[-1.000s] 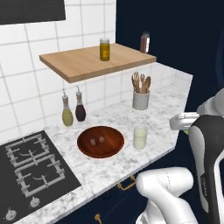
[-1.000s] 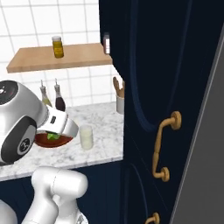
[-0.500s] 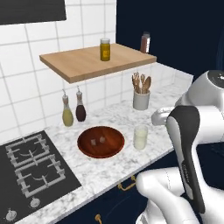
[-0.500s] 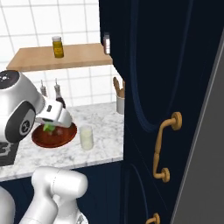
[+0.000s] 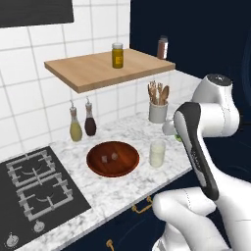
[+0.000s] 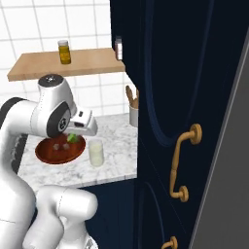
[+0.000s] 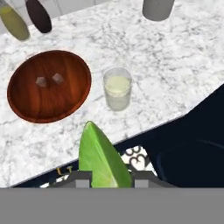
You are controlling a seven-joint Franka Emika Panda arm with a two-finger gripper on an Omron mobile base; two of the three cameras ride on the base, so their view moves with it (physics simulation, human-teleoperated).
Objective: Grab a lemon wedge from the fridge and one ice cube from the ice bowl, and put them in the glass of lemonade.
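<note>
my gripper (image 7: 105, 183) is clamped on the lemon wedge (image 7: 101, 157), up in the air short of the counter edge. the glass of lemonade (image 7: 117, 88) stands ahead, just beside the ice bowl (image 7: 49, 85). i judge the mouth narrow: let go off-centre and the wedge could bounce onto the marble counter (image 7: 175, 65).

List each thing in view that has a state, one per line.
gripper: shut on the lemon wedge
lemon wedge: held above the counter's edge
glass of lemonade: upright, filled, no wedge in it
ice bowl: holds two ice cubes
</note>
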